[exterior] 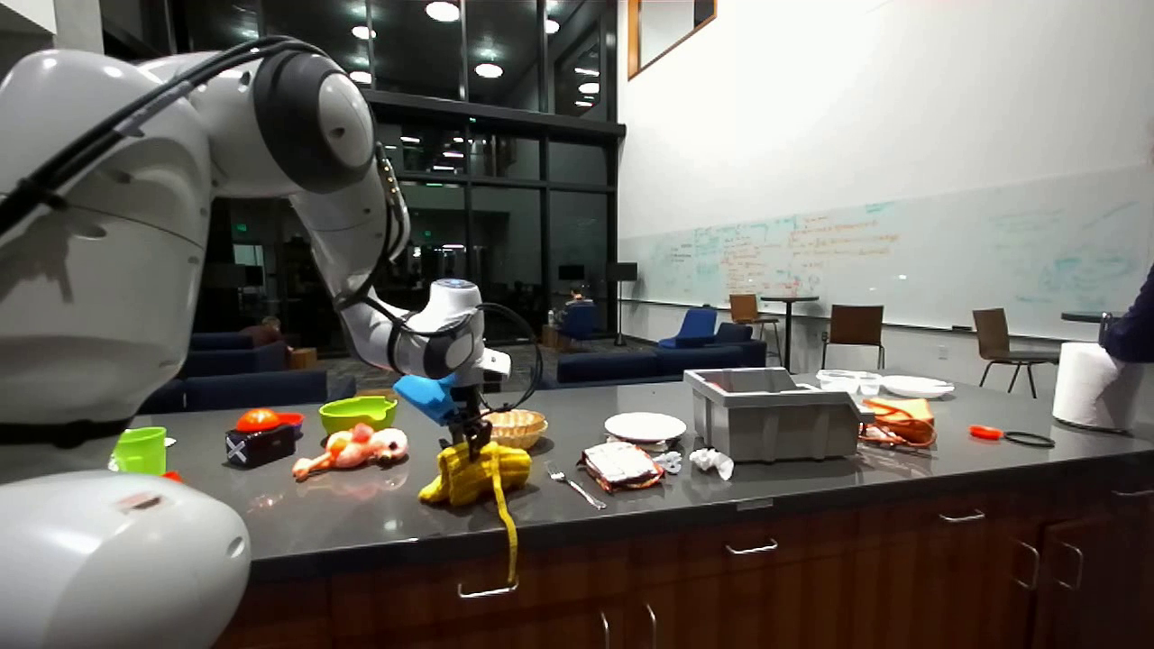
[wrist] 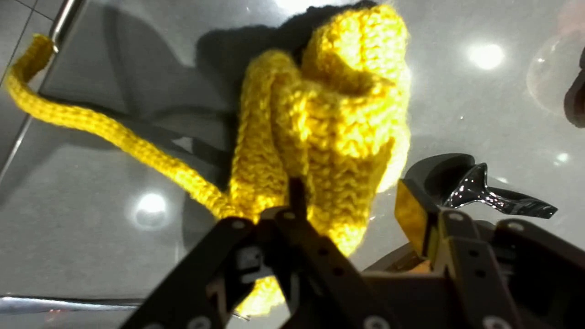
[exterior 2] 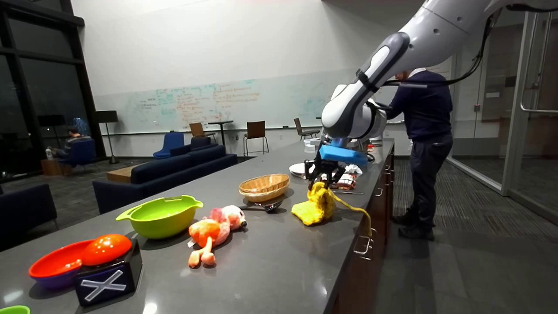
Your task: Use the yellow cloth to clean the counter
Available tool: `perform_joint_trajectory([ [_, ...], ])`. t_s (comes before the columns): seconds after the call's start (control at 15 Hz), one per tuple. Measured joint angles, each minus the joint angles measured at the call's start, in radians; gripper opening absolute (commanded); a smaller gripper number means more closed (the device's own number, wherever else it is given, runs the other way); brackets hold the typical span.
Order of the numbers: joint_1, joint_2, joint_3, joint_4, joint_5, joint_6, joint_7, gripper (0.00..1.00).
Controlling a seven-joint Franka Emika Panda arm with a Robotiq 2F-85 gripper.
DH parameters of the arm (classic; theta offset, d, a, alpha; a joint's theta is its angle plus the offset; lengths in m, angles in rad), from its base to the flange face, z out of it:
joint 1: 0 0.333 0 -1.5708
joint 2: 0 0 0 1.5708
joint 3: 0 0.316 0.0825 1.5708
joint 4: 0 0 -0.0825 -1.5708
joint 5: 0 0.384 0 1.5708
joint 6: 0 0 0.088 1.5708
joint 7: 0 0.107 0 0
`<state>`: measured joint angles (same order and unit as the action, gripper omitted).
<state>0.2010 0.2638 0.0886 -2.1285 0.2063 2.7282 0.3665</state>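
A yellow knitted cloth (exterior: 478, 473) lies bunched up on the grey counter (exterior: 361, 518), near its front edge. A thin yellow strap from it hangs over the edge; the cloth also shows in an exterior view (exterior 2: 314, 207) and in the wrist view (wrist: 347, 123). My gripper (exterior: 469, 442) is pointed down at the cloth, low over it, also in an exterior view (exterior 2: 321, 181). In the wrist view my gripper (wrist: 352, 205) is open. One finger lies against a fold of the cloth; the other stands apart from it, with bare counter between.
A fork (exterior: 577, 487), a wicker basket (exterior 2: 264, 187), a black utensil (wrist: 484, 192) and a pink plush bird (exterior 2: 218, 226) lie around the cloth. A grey bin (exterior: 775, 428), a wrapped packet (exterior: 622, 466) and a white plate (exterior: 645, 425) are farther along. A person (exterior 2: 423, 113) stands beside the counter.
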Motion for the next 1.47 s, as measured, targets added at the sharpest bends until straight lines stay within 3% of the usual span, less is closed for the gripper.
perform_joint_trajectory([
  [0.13,0.013,-0.002,-0.001,0.007,-0.046,0.001,0.022,0.98],
  [0.2,0.02,-0.004,-0.001,0.01,-0.061,0.001,0.028,1.0],
  [0.67,0.055,-0.018,0.024,0.04,-0.085,0.007,0.051,1.0],
  [1.13,0.052,-0.034,0.137,0.066,0.104,0.015,-0.023,1.0],
  [1.33,0.055,-0.079,0.144,0.057,0.079,-0.026,-0.025,1.0],
  [1.47,0.055,-0.125,0.129,0.042,-0.002,-0.089,-0.008,1.0],
])
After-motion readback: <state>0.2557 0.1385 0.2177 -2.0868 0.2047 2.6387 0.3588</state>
